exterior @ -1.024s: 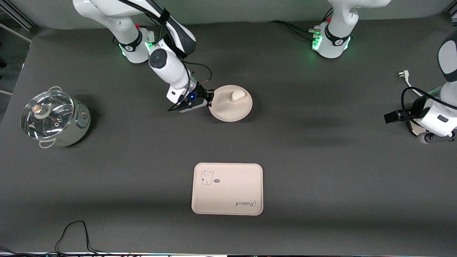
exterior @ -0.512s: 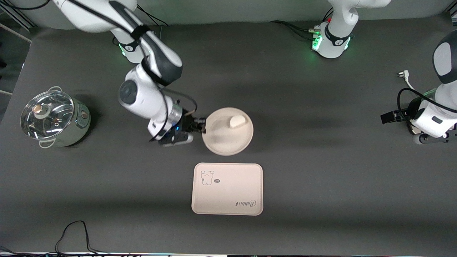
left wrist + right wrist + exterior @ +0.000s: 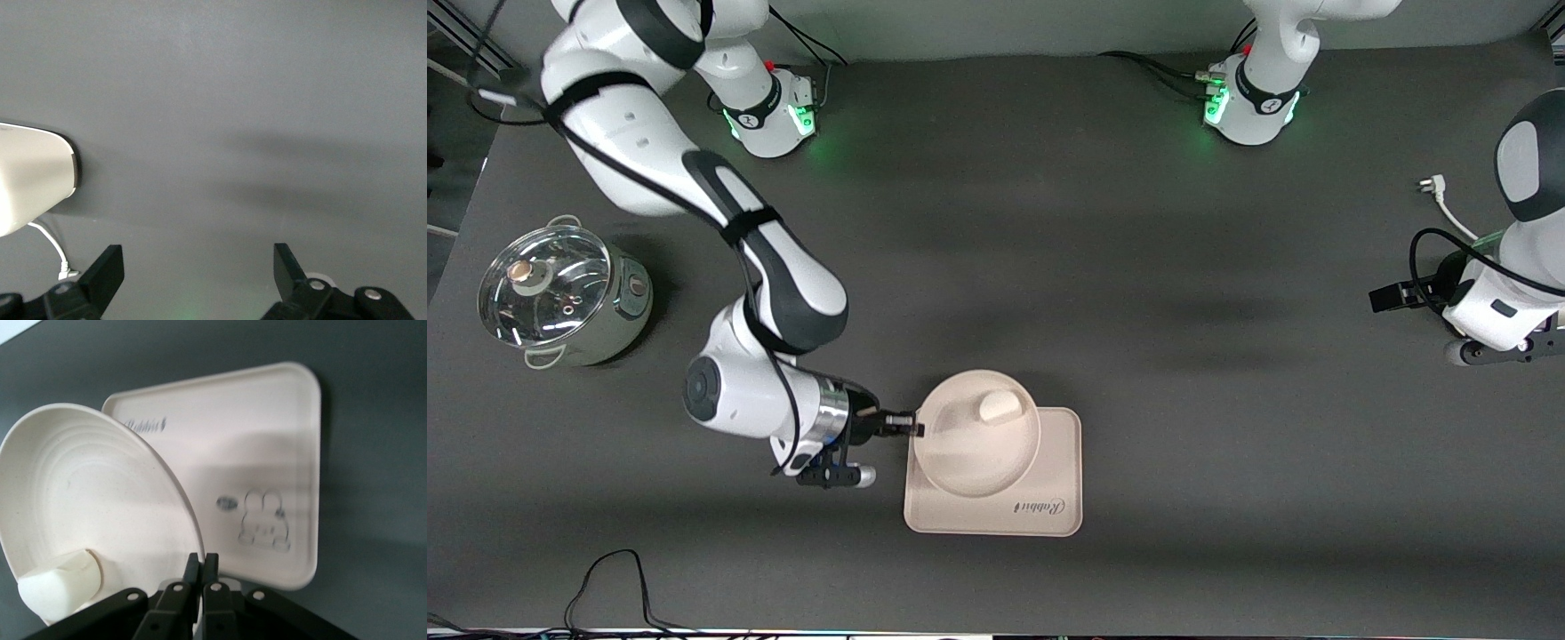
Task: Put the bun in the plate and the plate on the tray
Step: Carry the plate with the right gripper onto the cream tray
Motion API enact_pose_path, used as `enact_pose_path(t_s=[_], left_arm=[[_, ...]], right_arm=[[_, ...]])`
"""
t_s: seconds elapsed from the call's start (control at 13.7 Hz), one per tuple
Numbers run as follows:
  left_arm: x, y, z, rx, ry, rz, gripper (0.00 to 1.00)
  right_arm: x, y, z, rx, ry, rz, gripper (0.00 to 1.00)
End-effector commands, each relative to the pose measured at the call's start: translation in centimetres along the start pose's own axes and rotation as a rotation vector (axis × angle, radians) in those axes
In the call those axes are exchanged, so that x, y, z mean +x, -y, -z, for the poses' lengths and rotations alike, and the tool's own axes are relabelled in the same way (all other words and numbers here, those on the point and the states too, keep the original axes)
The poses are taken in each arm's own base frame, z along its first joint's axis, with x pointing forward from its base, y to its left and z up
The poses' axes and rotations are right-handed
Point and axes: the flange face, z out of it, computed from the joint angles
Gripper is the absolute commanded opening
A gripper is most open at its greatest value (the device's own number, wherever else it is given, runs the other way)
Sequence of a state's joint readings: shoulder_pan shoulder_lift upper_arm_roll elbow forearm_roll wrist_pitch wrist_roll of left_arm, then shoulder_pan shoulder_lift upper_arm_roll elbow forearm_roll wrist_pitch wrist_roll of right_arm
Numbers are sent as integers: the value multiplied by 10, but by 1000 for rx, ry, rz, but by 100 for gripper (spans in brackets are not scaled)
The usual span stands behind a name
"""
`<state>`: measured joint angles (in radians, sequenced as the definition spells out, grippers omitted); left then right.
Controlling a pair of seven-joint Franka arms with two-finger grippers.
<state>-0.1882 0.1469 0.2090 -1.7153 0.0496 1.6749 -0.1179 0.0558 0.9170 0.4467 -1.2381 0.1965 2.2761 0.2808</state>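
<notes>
The right end effector (image 3: 911,428) was closed on the rim of the plate (image 3: 960,453), at the side of the plate that looked toward the right arm's end of the bench (image 3: 1138,311). The right wrist view showed its two dark fingers (image 3: 193,577) pressed together with the thin rim of the plate (image 3: 80,487) between them. The plate was held in the air over the tray (image 3: 1049,480), and it covered the part of the tray with the animal drawing; only the cursive "Rabbit" lettering (image 3: 1040,507) was visible in the front view. In the right wrist view the tray (image 3: 267,440) lay below the plate, and the small animal drawing (image 3: 265,522) could be seen on it. The bun (image 3: 1000,406) lay in the plate, near the rim and away from the gripped edge; in the right wrist view the bun (image 3: 61,583) rested against the inner wall of the dish. The tray itself lay flat on the bench, near to the front camera. The left end effector (image 3: 197,280) was open, with its two fingers far apart over bare bench at the left arm's end, and this arm waited there. A metal pot with a glass lid (image 3: 560,293) stood at the right arm's end of the bench, well apart from the tray. A white cable with a plug (image 3: 1436,191) lay near the left arm.
</notes>
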Motion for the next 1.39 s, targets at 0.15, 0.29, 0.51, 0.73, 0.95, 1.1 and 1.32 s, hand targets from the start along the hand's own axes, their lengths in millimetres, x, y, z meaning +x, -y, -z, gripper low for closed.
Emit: enact_pose_path(t_s=[0.15, 0.29, 0.51, 0.73, 0.95, 1.1, 1.32], left_arm=[[-6, 22, 21, -28, -30, 24, 100], [-24, 17, 47, -43, -55, 16, 100], [-63, 12, 72, -57, -68, 15, 100], [-80, 13, 82, -59, -69, 12, 100], [-101, 22, 119, -62, -43, 20, 100], [-111, 25, 132, -61, -17, 22, 100], [-112, 17, 134, -56, -8, 8, 100]], right_arm=[[19, -7, -62, 52, -63, -1, 0], [14, -5, -83, 30, -98, 34, 0], [14, -8, -95, 32, -115, 37, 0], [17, -11, -88, 23, -124, 59, 100], [24, -9, -68, 14, -149, 85, 100], [31, -9, -36, 6, -167, 93, 100], [31, -6, 30, -98, -129, 183, 100]])
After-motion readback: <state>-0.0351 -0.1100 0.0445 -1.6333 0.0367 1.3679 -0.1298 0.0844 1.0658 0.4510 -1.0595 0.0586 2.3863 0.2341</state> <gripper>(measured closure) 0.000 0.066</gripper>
